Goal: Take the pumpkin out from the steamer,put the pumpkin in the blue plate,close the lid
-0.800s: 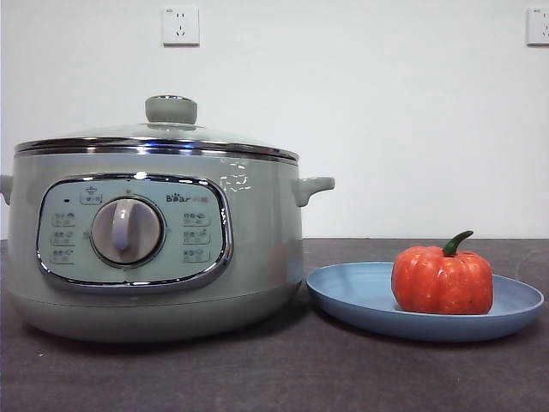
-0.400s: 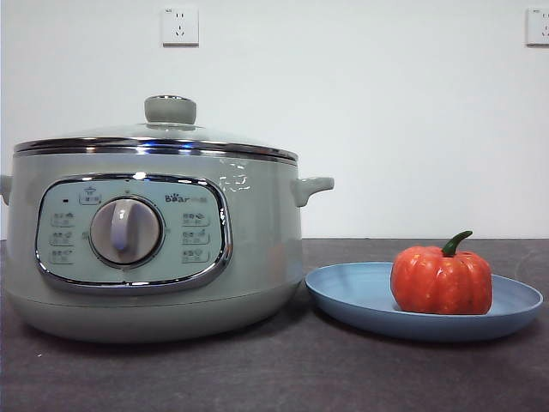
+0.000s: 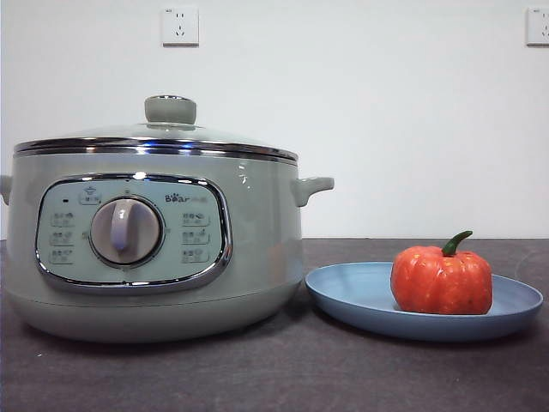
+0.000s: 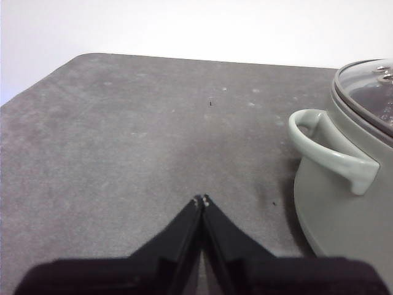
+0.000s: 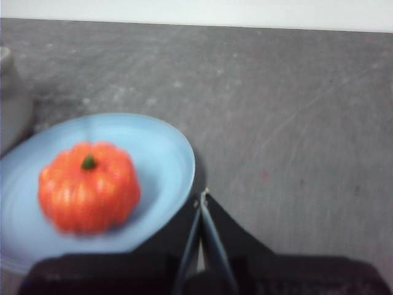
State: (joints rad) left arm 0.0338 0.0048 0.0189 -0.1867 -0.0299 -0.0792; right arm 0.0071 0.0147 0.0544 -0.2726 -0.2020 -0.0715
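The orange pumpkin sits upright in the blue plate, right of the steamer. The glass lid with its pale green knob rests closed on the steamer's chrome rim. My right gripper is shut, with nothing in it, just beside the plate's edge and apart from the pumpkin. My left gripper is shut over bare table, off to the side of the steamer's handle. Neither gripper shows in the front view.
The dark grey tabletop runs under the steamer and plate. Two wall sockets hang on the white wall behind. The table's rounded far corner shows in the left wrist view.
A faint reflection on the steamer's upper front, seen in the earlier frames, is gone. The pumpkin, plate, lid and steamer stay where they were.
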